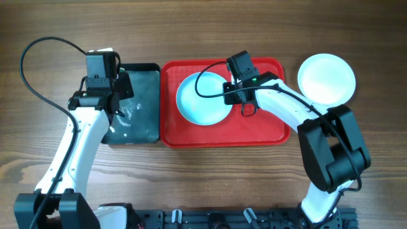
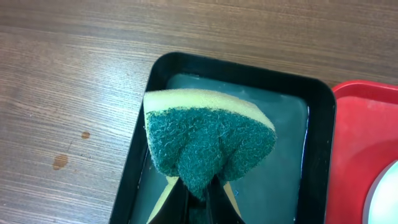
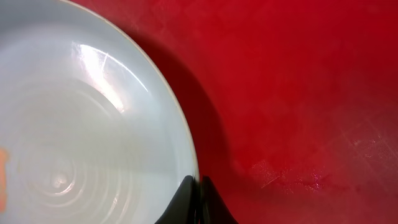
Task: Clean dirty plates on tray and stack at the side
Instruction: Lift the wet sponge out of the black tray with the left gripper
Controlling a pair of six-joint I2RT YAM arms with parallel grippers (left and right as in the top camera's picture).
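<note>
Wood-grain table (image 1: 203, 184) under red tray (image 1: 257, 130)

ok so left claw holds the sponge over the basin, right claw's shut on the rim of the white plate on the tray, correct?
Not quite: the right claw grips the pale aqua plate on the tray; the white plate sits on the table beside it. Overhead view shows it. Rest is right.
</note>
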